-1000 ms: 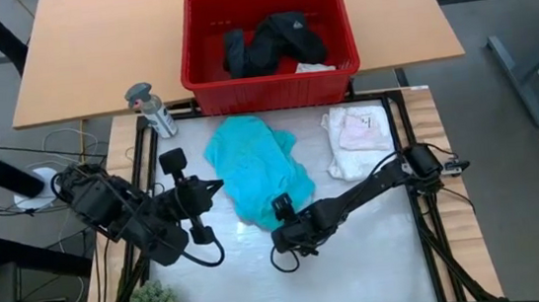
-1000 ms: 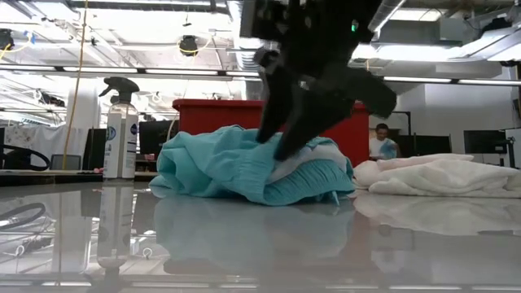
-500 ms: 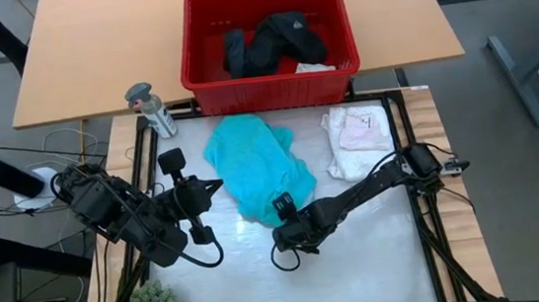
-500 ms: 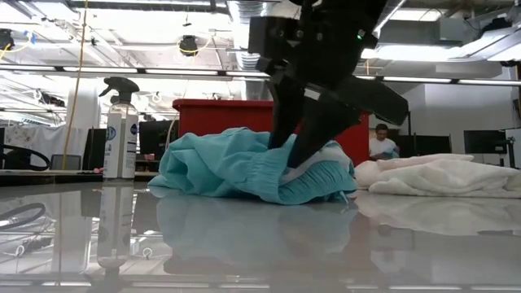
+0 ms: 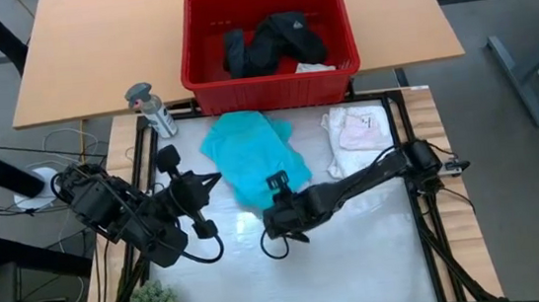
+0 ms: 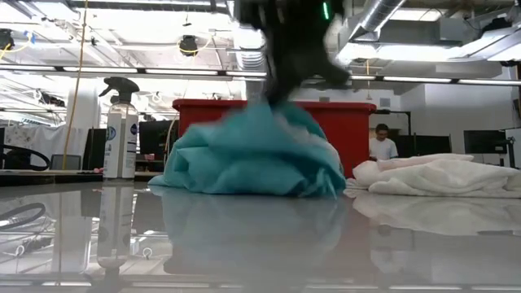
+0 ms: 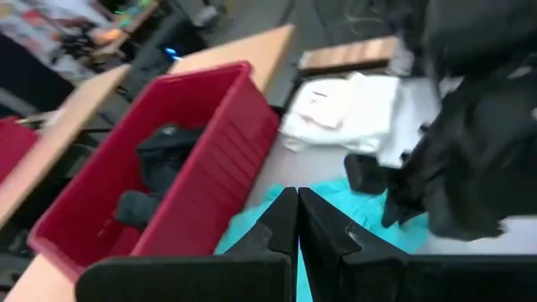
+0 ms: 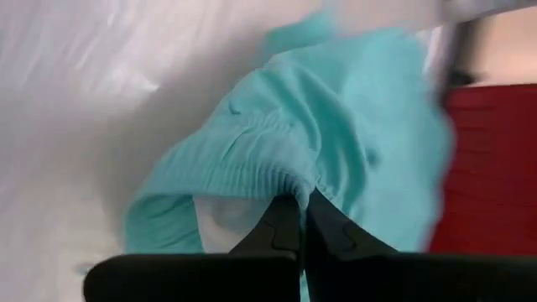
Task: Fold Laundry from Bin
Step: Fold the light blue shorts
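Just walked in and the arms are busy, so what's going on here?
The right gripper is shut on the turquoise shirt, pinching its ribbed hem and lifting it off the table. The left gripper, shut and empty, waits beside the shirt. A white garment lies on the table; black clothing sits in the red bin.
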Controlling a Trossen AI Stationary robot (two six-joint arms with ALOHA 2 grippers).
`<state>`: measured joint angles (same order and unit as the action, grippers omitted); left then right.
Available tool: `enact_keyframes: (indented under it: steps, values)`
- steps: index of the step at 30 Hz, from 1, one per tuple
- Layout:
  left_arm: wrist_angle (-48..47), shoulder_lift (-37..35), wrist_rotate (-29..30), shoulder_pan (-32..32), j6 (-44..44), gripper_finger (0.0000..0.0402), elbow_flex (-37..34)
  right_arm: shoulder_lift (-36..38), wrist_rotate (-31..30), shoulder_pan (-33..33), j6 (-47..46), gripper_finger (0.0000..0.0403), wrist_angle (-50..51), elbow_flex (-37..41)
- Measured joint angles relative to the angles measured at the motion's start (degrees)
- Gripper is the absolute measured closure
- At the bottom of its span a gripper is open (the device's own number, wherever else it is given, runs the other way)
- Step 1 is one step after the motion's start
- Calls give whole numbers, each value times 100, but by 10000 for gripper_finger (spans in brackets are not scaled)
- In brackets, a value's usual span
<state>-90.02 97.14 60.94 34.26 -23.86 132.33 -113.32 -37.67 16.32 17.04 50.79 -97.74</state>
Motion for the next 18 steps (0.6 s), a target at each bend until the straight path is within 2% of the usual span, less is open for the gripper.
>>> enact_keyframes:
  steps: [5, 9, 12, 16, 18]
  values:
    - [0, -5, 489, 39, -79, 401, 0, 468, -177, -144, -54, 383, 1019, -1531]
    - [0, -15, 588, 46, -202, 401, 0, 994, -257, -476, -297, 383, 1356, -2348]
    - [9, -22, 532, 44, -266, 401, -55, 1390, -279, -807, -605, 383, 1506, -2659]
    - [2, -33, 491, 20, -848, 400, -574, 1863, -277, -1182, -1054, 383, 1584, -2751]
    - [0, -33, 100, -13, -1034, 392, -987, 2077, -278, -1309, -1233, 383, 1584, -2753]
